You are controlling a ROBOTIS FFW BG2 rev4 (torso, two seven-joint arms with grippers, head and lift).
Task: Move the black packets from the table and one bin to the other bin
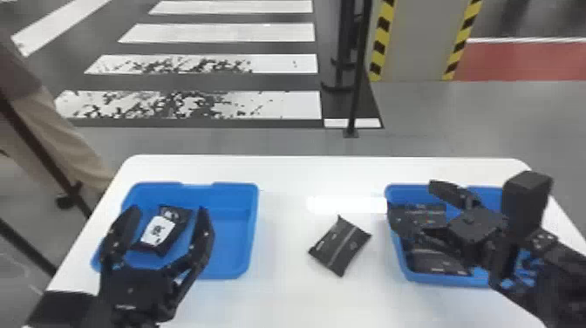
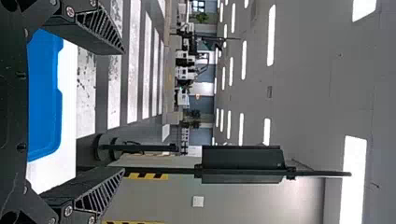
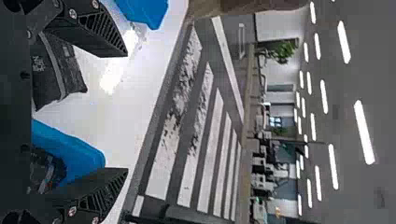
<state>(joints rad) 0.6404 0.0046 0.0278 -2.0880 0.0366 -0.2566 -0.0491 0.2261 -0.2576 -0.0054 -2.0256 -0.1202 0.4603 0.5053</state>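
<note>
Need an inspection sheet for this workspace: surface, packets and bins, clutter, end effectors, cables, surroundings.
Surface: white table, patch of glare.
Job's things: one labelled packet in left bin; one packet on table between bins; at least two packets in right bin, partly hidden.
Clutter: nothing seen.
Grippers: left end effector open above left bin; right end effector open at right bin.
Cables: nothing seen.
Surroundings: white-striped floor, black post beyond table.
</note>
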